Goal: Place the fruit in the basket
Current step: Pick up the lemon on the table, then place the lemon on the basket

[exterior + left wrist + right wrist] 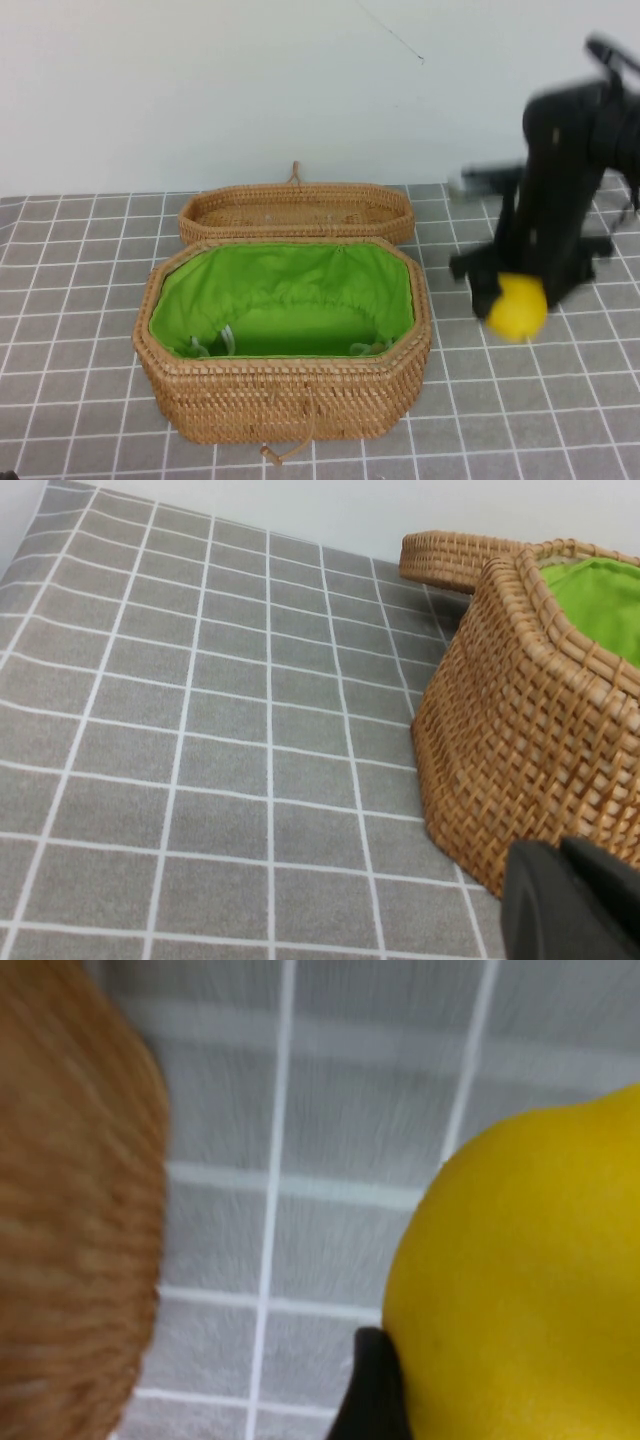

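Between the clamped jaws of the right gripper [517, 303]: lemon [518, 306], raised for carrying into basket [285, 392] alongside; left gripper [570, 900] parked beside the basket, jaw state indeterminate.

High view looks down; wrist views sit close (all share the basket [283, 340]).

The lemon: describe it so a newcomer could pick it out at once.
Start at the big open basket with green lining. To its right the right gripper holds the lemon above the checked cloth. It is the only bright yellow thing. The left gripper sits beside the basket.
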### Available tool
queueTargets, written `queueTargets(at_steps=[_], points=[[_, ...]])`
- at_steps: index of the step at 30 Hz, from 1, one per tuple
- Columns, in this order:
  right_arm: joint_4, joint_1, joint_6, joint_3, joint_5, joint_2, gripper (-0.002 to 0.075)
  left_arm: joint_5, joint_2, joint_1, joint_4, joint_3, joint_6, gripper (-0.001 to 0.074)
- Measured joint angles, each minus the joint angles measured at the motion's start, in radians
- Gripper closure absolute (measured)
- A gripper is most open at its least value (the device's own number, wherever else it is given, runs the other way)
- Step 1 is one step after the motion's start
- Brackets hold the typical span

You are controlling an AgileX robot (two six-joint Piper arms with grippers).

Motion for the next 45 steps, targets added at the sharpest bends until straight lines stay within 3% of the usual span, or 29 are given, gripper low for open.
queueTargets(at_steps=[4, 5, 6, 11, 12, 16, 18, 22, 30, 45], points=[[-0.034, 0.0, -0.01, -0.202, 0.085, 0.0, 0.0165, 0.0, 0.0, 0.0, 0.0, 0.0, 0.0, 0.0738], [0.002, -0.001, -0.021, -0.309, 0.123, -0.03, 0.0295, 0.0, 0.0, 0.0, 0.0, 0.0, 0.0, 0.0738], [0.034, -0.001, -0.031, -0.361, 0.127, -0.03, 0.0295, 0.0, 0.0, 0.0, 0.0, 0.0, 0.0, 0.0738], [0.356, 0.024, -0.203, -0.527, 0.109, -0.03, 0.0295, 0.0, 0.0, 0.0, 0.0, 0.0, 0.0, 0.0738], [0.32, 0.024, -0.205, -0.534, 0.089, -0.004, 0.0165, 0.0, 0.0, 0.0, 0.0, 0.0, 0.0, 0.0738], [0.584, 0.078, -0.485, -0.549, 0.093, -0.004, 0.0165, 0.0, 0.0, 0.0, 0.0, 0.0, 0.0, 0.0738], [0.628, 0.121, -0.638, -0.549, 0.093, 0.0, 0.0165, 0.0, 0.0, 0.0, 0.0, 0.0, 0.0, 0.0738], [0.55, 0.199, -0.733, -0.547, 0.095, 0.021, 0.0165, 0.0, 0.0, 0.0, 0.0, 0.0, 0.0, 0.0738], [0.367, 0.264, -0.685, -0.536, 0.095, 0.118, 0.0166, 0.0, 0.0, 0.0, 0.0, 0.0, 0.0, 0.0738], [0.275, 0.287, -0.544, -0.536, 0.091, 0.292, 0.0143, 0.0, 0.0, 0.0, 0.0, 0.0, 0.0, 0.0737]])
